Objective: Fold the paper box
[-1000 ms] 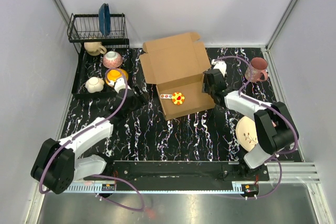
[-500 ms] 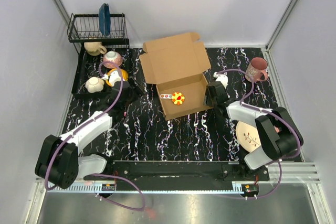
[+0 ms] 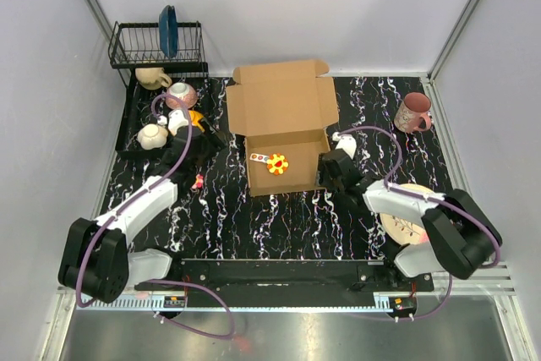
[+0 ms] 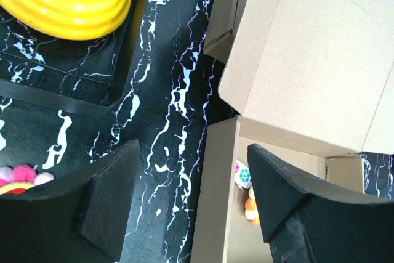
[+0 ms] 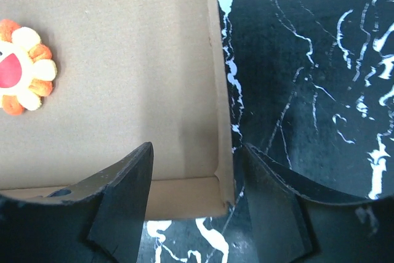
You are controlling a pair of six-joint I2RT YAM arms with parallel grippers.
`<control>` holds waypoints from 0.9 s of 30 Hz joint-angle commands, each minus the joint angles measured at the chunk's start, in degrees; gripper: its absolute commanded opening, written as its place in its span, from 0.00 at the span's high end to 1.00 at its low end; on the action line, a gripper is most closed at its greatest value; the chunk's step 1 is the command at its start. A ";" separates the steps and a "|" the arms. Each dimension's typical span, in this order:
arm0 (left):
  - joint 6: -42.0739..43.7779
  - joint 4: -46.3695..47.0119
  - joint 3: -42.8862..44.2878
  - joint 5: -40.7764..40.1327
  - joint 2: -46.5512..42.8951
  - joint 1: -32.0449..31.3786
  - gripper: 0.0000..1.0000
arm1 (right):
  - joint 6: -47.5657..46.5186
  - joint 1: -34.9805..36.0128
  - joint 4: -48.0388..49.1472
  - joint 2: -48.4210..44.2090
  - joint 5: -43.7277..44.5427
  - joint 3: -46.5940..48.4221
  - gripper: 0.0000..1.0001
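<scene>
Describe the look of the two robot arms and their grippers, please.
The left arm and right arm have white shells with black joints; a purple cable loops along each. The left gripper and right gripper have two matte black, wedge-shaped fingers each.

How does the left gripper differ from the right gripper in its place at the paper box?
The left gripper faces the left wall of the paper box, near where its open lid joins; the right gripper is at the right wall, by the near corner. From above, the left gripper seems farther from the box than the right gripper. Both have open jaws, and in each wrist view a box wall lies between them.
</scene>
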 commanded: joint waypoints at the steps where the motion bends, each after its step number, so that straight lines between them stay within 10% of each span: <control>1: 2.65 2.05 3.35 -0.27 -0.46 1.20 0.27 | 2.97 0.64 -3.35 -7.06 5.49 0.19 0.32; 9: 5.21 8.98 12.75 6.13 6.21 6.03 0.21 | -1.78 0.64 -15.57 -14.54 10.34 12.84 0.25; 14: 4.60 17.27 23.26 26.42 21.03 10.69 0.19 | -2.48 0.64 -15.66 -15.42 6.92 15.40 0.25; 27: 18.56 -23.50 60.21 41.82 42.87 16.41 0.25 | -5.65 0.64 -18.73 -14.98 -0.29 22.79 0.25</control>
